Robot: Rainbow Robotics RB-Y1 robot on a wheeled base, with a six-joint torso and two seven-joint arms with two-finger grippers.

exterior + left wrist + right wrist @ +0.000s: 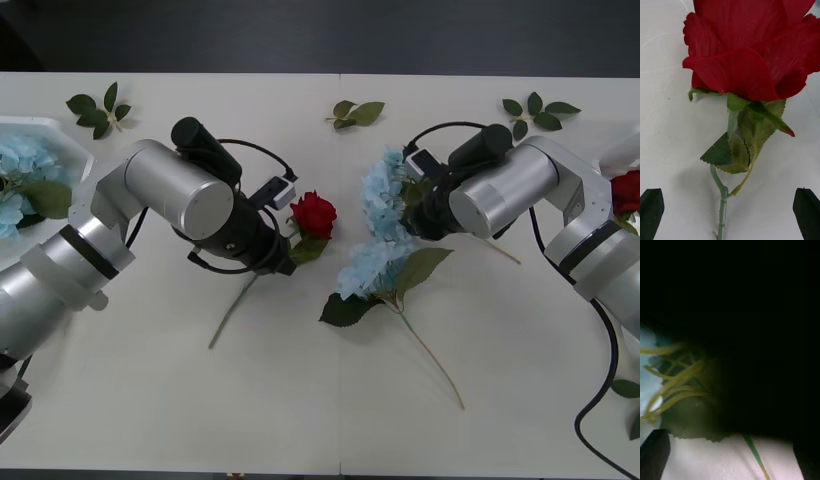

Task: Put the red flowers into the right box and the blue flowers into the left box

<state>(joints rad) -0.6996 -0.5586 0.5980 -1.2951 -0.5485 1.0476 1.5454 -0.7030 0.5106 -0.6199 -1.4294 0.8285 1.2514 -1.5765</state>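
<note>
Far left, spotted the left box [62, 132] with blue blooms already inside. Next, caught the left gripper [730, 215] low over a red flower [748, 48] on the table [300, 400]: fingers spread wide, holding nothing, the green stem running straight between the two tips, leaves and bloom just beyond them. Judged the danger plainly: could have pinched a leaf instead of stem, letting the heavy head swing or slip out mid-carry. Worse, needed a trip across to the right box [622, 152], right through the other arm's space.

Moving right, found the right gripper [730, 461] pressed down into the blue flowers [383, 200], fingers [655, 453] apparently apart and empty, a dark leaf and a stem between them, pale petals off to one side. Could have grabbed leaf only, or dragged along the second blue cluster lying against the first. Could also have clashed with the left arm, both sitting close at mid-table.
</note>
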